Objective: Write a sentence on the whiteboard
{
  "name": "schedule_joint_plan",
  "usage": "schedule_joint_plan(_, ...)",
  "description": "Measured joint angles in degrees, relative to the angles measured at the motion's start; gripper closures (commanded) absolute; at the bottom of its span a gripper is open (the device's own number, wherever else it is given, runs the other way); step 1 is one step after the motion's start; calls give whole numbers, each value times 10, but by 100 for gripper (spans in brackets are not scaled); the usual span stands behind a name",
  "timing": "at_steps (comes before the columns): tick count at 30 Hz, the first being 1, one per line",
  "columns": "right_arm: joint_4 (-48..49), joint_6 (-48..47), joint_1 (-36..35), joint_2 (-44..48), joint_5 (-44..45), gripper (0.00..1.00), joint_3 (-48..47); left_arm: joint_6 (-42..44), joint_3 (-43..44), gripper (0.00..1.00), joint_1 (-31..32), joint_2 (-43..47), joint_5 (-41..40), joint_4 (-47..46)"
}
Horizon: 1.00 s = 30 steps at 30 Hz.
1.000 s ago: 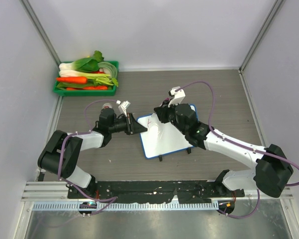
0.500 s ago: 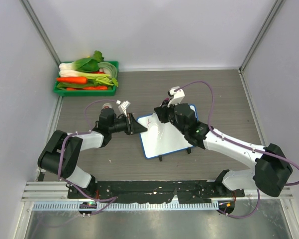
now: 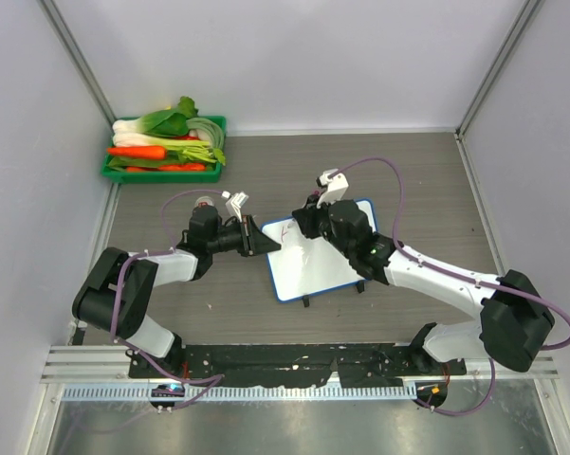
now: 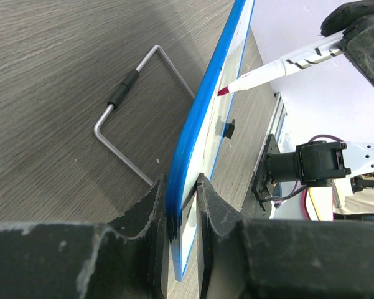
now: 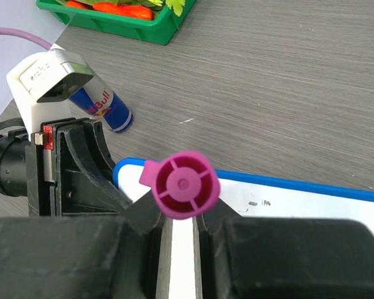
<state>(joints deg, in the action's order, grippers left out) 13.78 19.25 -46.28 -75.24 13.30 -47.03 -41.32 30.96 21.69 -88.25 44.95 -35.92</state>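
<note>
Two sets of jaws are both clenched on something. The left jaws are closed narrowly over the blue rim of the whiteboard [image 4: 206, 112] at its left edge, one finger on the writing face and one on the back. The right jaws, over the whiteboard's far left part, grip a white marker [image 4: 280, 66] by its barrel, with its magenta cap end [image 5: 183, 185] pointing up at the wrist camera. The marker's dark red tip sits at the white face just inside the rim, but whether it touches the surface cannot be told. The whiteboard [image 3: 315, 267] lies on the counter [image 3: 417, 171] between the two arms, raised off it on a thin wire stand [image 4: 130, 81] that shows behind its back. Of the sentence [image 3: 286, 228] only a short pink stroke near the whiteboard's far left corner can be made out from above. A few small dark marks [image 5: 259, 202] show in the right wrist view, and none of them can be read. The right arm covers much of the whiteboard's far half. A Red Bull can [image 5: 106, 107] stands upright just left of the whiteboard, and a green tray [image 5: 143, 30] of vegetables sits well beyond it, cut off by the frame edge.
</note>
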Motion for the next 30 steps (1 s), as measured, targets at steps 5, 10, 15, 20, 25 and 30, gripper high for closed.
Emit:
schedule_joint_plan(5,-1,1,0,3,-5,99,5,0,0,100,0,0,0,0)
schedule_joint_plan(10,-1,2,0,10,-12,99,15,0,0,100,0,0,0,0)
schedule_joint_plan(15,-2,4,0,15,-19,99,24,0,1,100,0,-1,1,0)
schedule_joint_plan(20,-3,6,0,19,-26,99,31,0,1,100,0,-1,1,1)
schedule_joint_plan(25,-8,7,0,24,-35,99,38,0,1,100,0,-2,1,0)
schedule_joint_plan(30,-16,9,0,28,-40,99,38,0,1,100,0,-2,1,0)
